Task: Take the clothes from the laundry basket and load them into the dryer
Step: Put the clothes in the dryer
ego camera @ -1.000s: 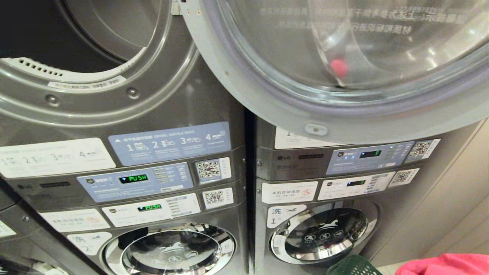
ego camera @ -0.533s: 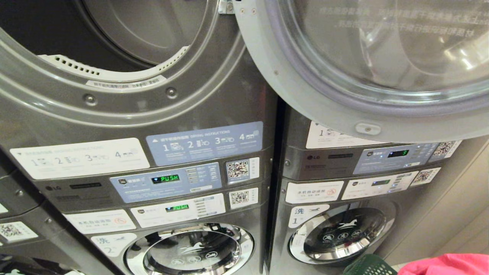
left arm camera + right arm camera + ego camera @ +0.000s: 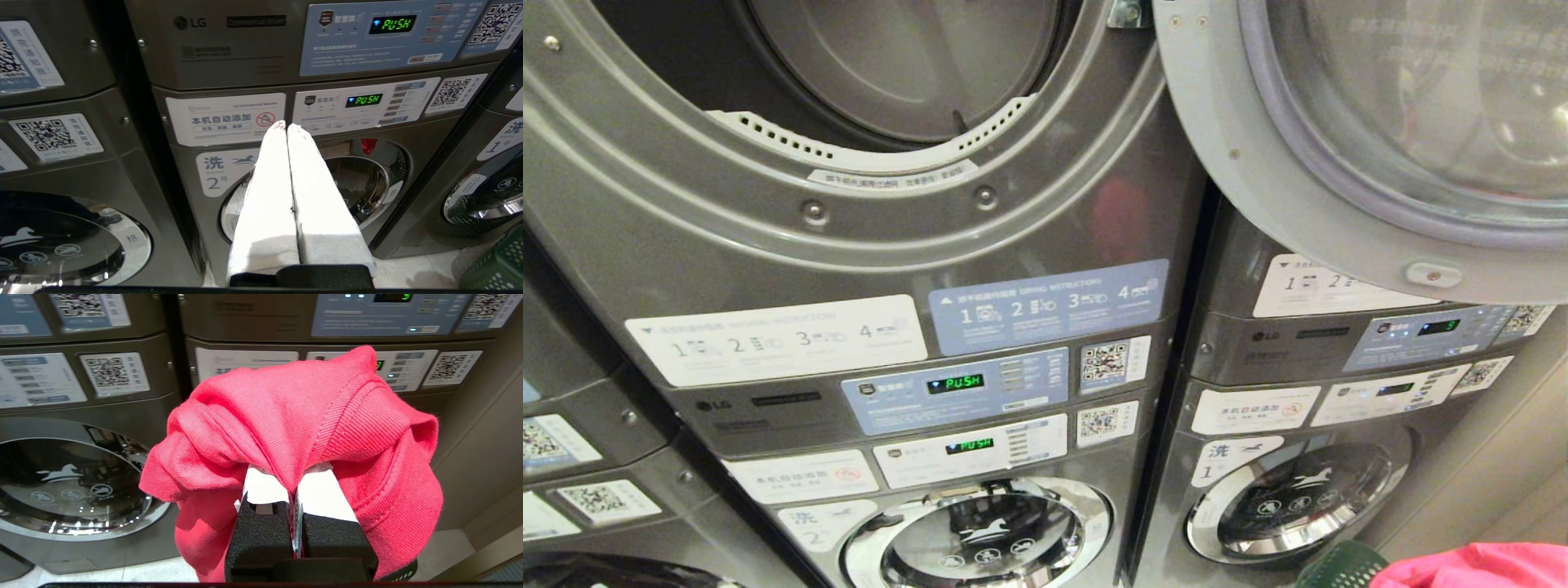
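The whole scene is sliding rightward in your head view compared with a second ago: that is the camera turning with the robot, not the machines moving, and the open dryer mouth is coming nearer the centre of the picture.

Starting at the left, the open dryer drum point(image 3: 882, 73) is filling the upper left of the head view, its door point(image 3: 1356, 147) swung out to the right of it. Your left tool point(image 3: 286, 127) is sitting idle in front of the lower washer's panel point(image 3: 363, 104), its pale fingers pressed together and gripping nothing.

Moving right, your right tool point(image 3: 291, 486) is clamping a fold of the red garment point(image 3: 294, 416) between fully closed fingers; the cloth is draping over and around both fingertips and hanging below them. In the head view that same red cloth is only peeking in at the bottom right corner, just beside the green laundry basket point(image 3: 1339, 565).

So the relation you are working with: the garment is low and to the right, while the drum opening is sitting up and to the left of it. The right arm is the one carrying the load, so you are likely looking at a lift and a leftward reach past the door's rim into the drum.
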